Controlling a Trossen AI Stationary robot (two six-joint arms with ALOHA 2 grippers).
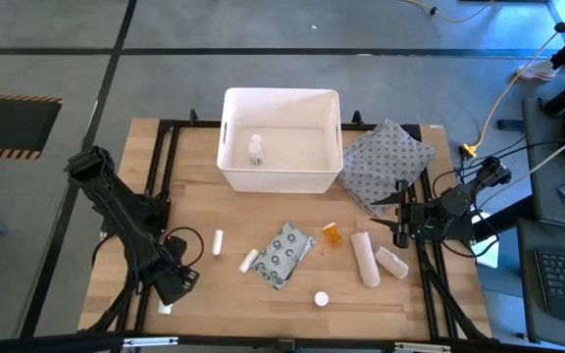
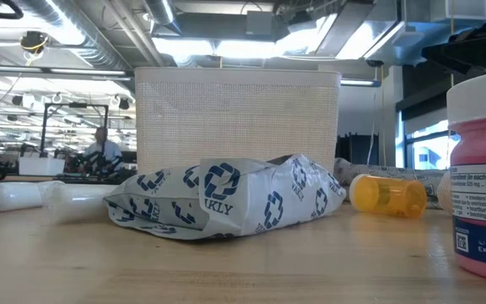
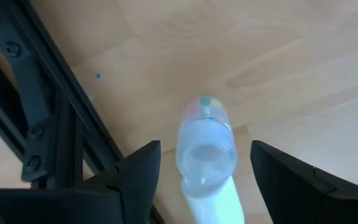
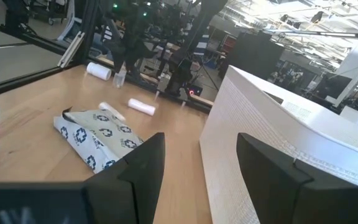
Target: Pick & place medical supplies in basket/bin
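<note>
My left gripper [image 1: 172, 284] hangs open at the table's near left corner and points down. Its fingers stand on either side of a tiny white tube with a clear end [image 3: 205, 155], apart from it. The tube [image 1: 165, 308] lies beside the black frame rail. The white bin [image 1: 281, 139] stands at the far middle with a small clear bottle [image 1: 255, 149] in it. On the table lie the dotted packet [image 1: 284, 253], an orange bottle [image 1: 333, 234], two gauze rolls [image 1: 366, 257] and two white tubes [image 1: 219, 240]. My right gripper [image 1: 400, 218] waits level at the right, open, holding nothing.
A grey patterned pouch [image 1: 385, 162] lies right of the bin. A white-capped pink bottle [image 1: 321, 298] stands near the front edge. The black frame rail [image 3: 55, 124] runs close beside my left gripper. Bare wood lies between the bin and the packet.
</note>
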